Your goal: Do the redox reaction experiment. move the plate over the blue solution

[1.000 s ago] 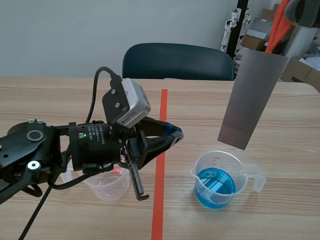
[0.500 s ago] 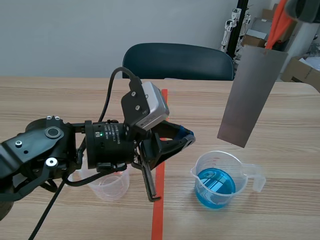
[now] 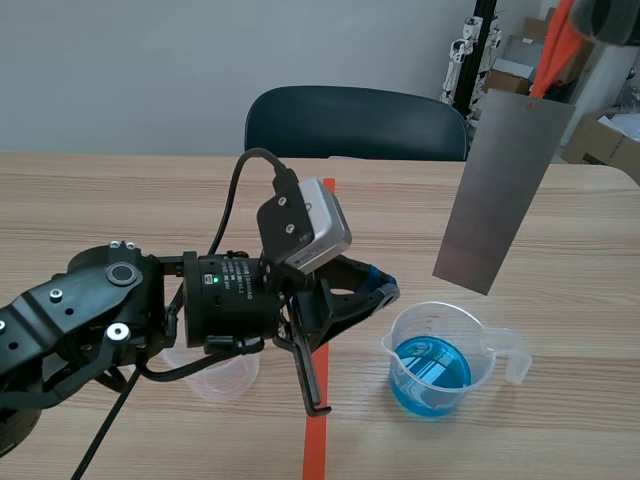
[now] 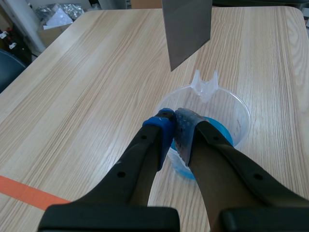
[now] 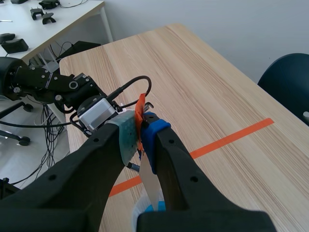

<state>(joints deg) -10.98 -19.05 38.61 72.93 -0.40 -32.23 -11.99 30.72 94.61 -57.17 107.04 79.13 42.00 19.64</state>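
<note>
R fingers (image 5: 155,137) pinch plate's orange strip, nr beaker (image 3: 436,362)

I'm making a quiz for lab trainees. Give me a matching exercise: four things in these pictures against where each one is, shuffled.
1 metal plate
2 blue-solution beaker
3 empty cup
4 chair

A behind the table's far edge
B hanging above the table
C on the table, partly hidden by the left arm
D on the table, right of the tape line

Pairs: 1-B, 2-D, 3-C, 4-A
</note>
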